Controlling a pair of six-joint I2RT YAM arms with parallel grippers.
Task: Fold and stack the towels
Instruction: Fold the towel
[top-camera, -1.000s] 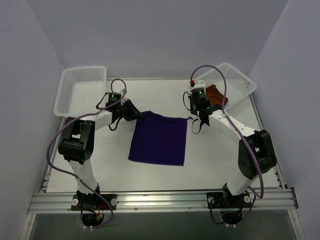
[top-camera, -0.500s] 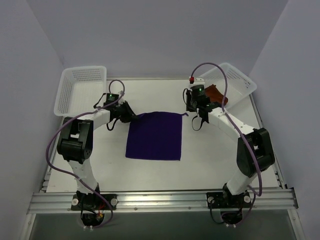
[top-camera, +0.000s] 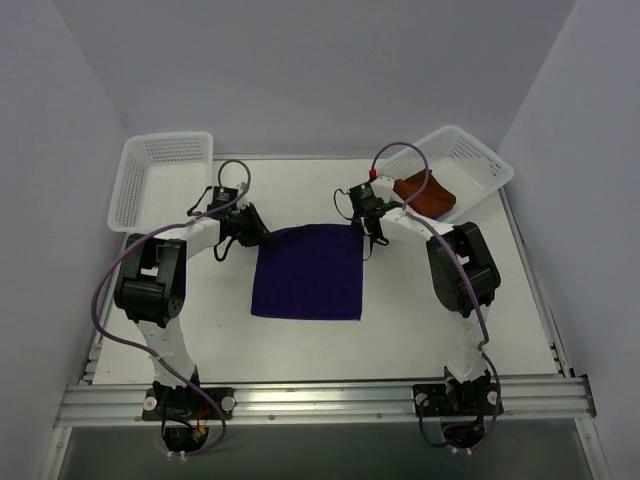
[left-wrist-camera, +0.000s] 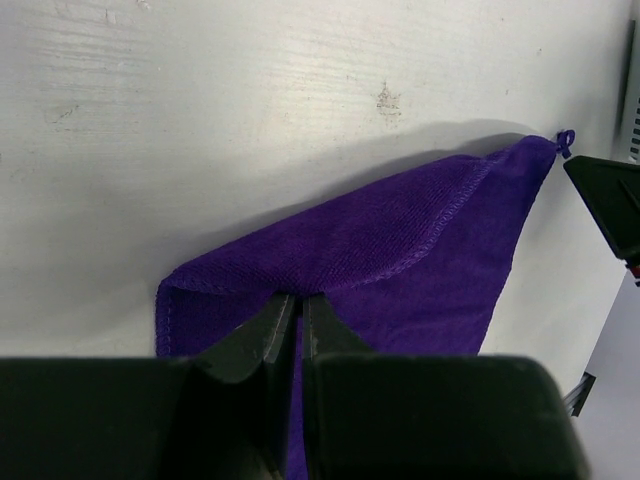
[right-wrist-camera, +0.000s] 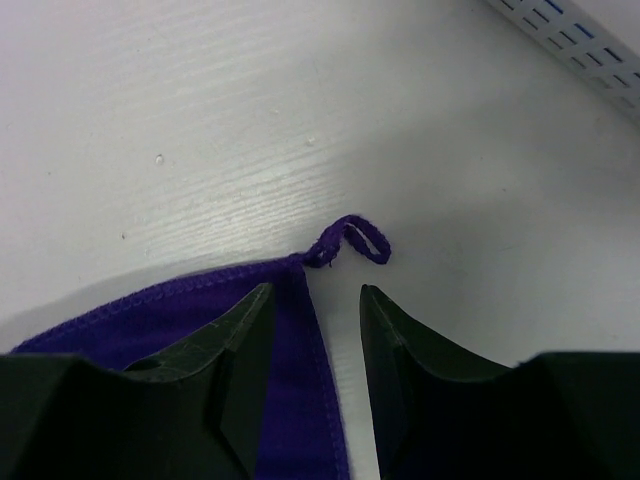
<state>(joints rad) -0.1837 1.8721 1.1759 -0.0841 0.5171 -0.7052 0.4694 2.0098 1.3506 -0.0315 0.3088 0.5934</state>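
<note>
Our right gripper (right-wrist-camera: 316, 322), jaws apart, straddles one far corner of the dark purple cloth towel (top-camera: 308, 275) lying on the white table (top-camera: 420, 315). Our left gripper (left-wrist-camera: 295, 328) pinches the other. A one-sided pull would skew it.

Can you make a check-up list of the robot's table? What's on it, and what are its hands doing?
Surface: white table, a few small marks in the wrist views.
Job's things: purple towel spread in the middle; rust-brown towel lying in the right basket. No other towels seen.
Clutter: nothing seen. A left basket stands at the far left corner.
Grippers: left gripper shut on the purple towel's far-left corner. Right gripper open, jaws either side of the far-right corner's edge, by its hanging loop.
Cables: purple cables loop off both arms, not touching the towel.
Surroundings: plain pale walls; metal rail at the near edge.
</note>
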